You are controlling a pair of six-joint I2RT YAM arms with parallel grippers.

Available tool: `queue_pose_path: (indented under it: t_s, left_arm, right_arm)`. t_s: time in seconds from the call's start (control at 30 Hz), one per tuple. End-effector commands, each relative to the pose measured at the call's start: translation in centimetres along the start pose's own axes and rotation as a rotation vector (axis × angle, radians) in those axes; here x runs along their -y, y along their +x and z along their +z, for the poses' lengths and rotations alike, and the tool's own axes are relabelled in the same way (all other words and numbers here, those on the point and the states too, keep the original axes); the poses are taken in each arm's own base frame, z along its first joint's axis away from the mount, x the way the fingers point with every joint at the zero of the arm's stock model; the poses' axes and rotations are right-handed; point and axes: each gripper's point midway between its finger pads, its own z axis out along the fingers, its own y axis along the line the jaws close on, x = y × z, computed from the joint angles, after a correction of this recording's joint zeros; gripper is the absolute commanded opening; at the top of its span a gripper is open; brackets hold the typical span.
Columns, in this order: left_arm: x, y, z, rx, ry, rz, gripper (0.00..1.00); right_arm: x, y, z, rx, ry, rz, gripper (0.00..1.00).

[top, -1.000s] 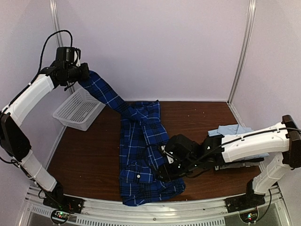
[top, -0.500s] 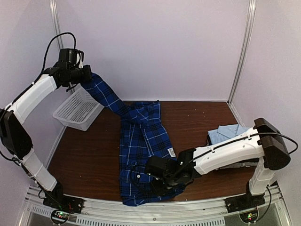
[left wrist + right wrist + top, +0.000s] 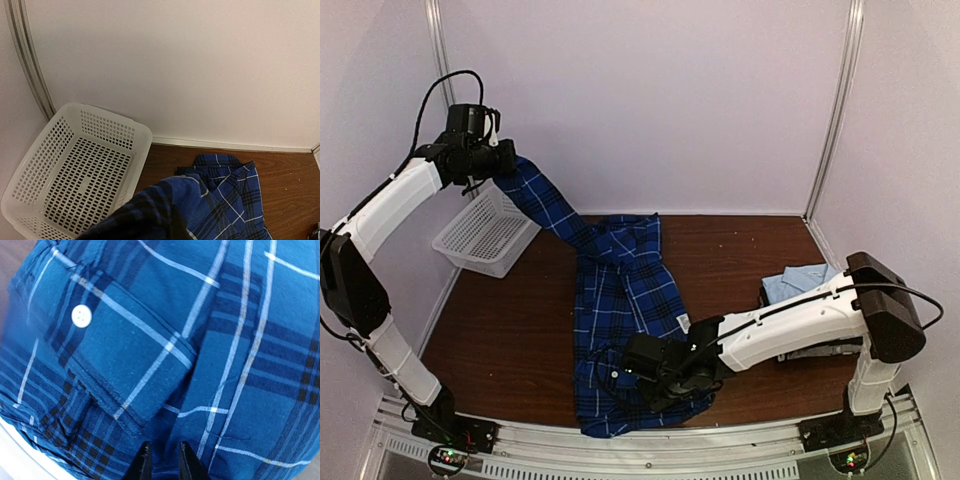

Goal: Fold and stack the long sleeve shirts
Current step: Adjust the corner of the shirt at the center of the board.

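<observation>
The dark blue-and-black plaid shirt (image 3: 620,300) lies lengthwise on the brown table (image 3: 510,330), collar toward the back wall. One sleeve (image 3: 545,200) is stretched up to the upper left, where my left gripper (image 3: 503,160) is shut on it. In the left wrist view the sleeve (image 3: 150,210) covers the fingers. My right gripper (image 3: 635,368) is low on the shirt's near end, by the buttoned pocket (image 3: 125,355). Its black fingertips (image 3: 144,462) stand close together, still closing over the plaid cloth. A plain light blue shirt (image 3: 805,277) lies folded at the right.
A white lattice basket (image 3: 485,235) stands at the back left under the raised sleeve, seen from above in the left wrist view (image 3: 75,165). The right arm's white forearm (image 3: 790,325) crosses over darker folded cloth (image 3: 825,350). White walls close in the back and sides.
My right arm has come down over the shirt's near end and its jaws have narrowed onto the cloth. The left gripper still holds the sleeve up, barely moved.
</observation>
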Motion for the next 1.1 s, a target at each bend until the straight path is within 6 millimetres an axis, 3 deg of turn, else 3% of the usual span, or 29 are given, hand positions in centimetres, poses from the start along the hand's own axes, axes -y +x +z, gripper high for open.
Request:
queue_pose_path:
  t_s: [0.0, 0.13, 0.57, 0.8, 1.0, 1.07]
  left_arm:
    - [0.1, -0.9, 0.2, 0.03, 0.014, -0.013, 0.0]
    - [0.3, -1.3, 0.2, 0.036, 0.022, -0.014, 0.0]
    - [1.0, -2.8, 0.0, 0.066, 0.045, -0.018, 0.0]
    - [1.3, -4.8, -1.0, 0.121, 0.05, -0.018, 0.0]
    - [1.7, -2.9, -0.1, 0.073, 0.084, -0.005, 0.0]
    - [2.3, -1.6, 0.3, 0.039, 0.133, 0.001, 0.0]
  right_arm:
    - [-0.3, -1.2, -0.1, 0.038, 0.013, -0.008, 0.12]
    - [-0.4, -1.5, -0.3, 0.039, 0.009, -0.013, 0.0]
    - [-2.7, -4.0, -4.0, 0.09, -0.087, -0.019, 0.0]
    - [-3.3, -3.4, -3.0, 0.061, -0.125, -0.022, 0.0]
    - [-3.4, -2.0, -1.2, 0.017, -0.199, 0.008, 0.0]
    - [-2.9, -2.2, -1.3, 0.024, -0.195, 0.013, 0.06]
